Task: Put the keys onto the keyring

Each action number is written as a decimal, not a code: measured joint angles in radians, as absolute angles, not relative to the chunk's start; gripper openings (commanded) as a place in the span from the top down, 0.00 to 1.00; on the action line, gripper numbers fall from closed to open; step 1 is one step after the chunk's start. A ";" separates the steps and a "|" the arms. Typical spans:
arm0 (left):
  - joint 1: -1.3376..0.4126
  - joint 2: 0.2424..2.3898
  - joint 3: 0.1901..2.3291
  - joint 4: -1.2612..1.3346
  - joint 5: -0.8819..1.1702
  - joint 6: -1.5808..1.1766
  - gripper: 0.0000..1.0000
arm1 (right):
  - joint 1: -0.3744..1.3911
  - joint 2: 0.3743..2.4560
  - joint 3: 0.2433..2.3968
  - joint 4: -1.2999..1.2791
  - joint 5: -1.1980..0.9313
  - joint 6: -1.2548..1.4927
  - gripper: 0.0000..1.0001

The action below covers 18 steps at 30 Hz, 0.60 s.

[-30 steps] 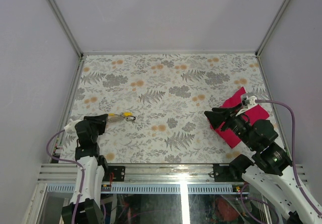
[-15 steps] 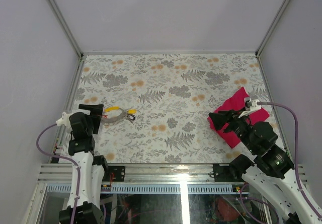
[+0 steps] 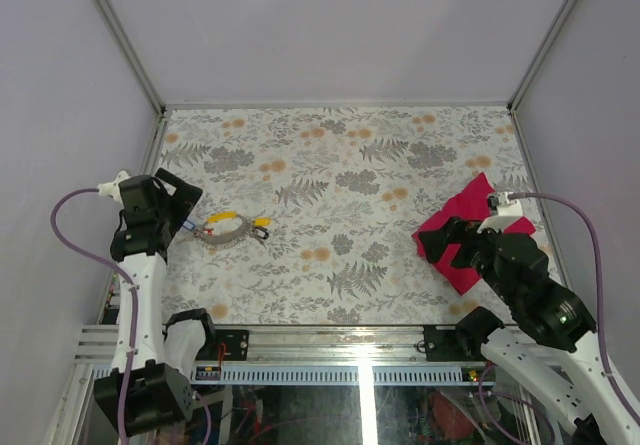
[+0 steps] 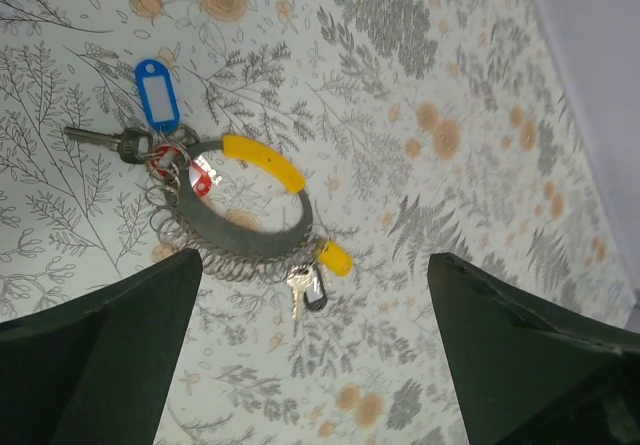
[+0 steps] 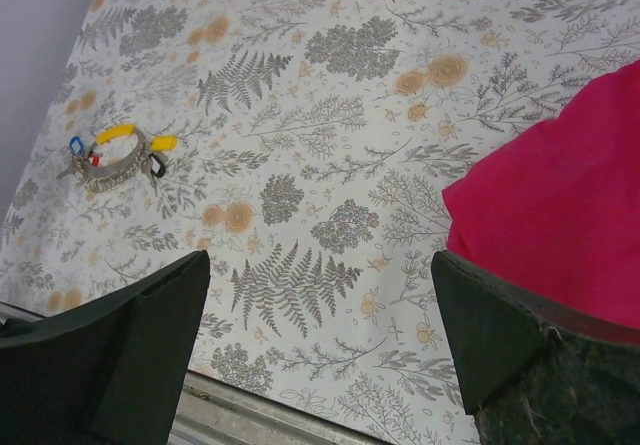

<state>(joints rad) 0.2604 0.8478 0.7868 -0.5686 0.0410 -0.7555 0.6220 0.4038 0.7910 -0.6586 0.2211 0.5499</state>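
Left end effector (image 4: 315,265): fingers spread wide, nothing held.
Right end effector (image 5: 320,257): fingers spread wide, nothing held.
Keyring (image 4: 240,233): laid flat on the surface (image 5: 330,115), just ahead of the left end effector, framed between its fingers; well apart from the right end effector.
Keys (image 4: 296,290): clustered at the keyring's rim.
Magenta cloth (image 5: 560,195): laid beside the right end effector's right finger.

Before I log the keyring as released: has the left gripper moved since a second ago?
Yes. The left gripper has drawn back toward the table's left rail, open, clear of the keyring.
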 measured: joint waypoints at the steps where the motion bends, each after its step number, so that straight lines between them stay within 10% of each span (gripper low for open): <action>1: 0.260 0.866 0.800 -0.579 0.052 -0.730 0.00 | 0.622 0.400 0.799 -0.665 0.216 0.549 0.01; 18: -0.298 0.867 0.948 -0.657 -0.046 -0.375 0.00 | 0.622 0.273 0.802 -0.731 0.167 0.455 0.01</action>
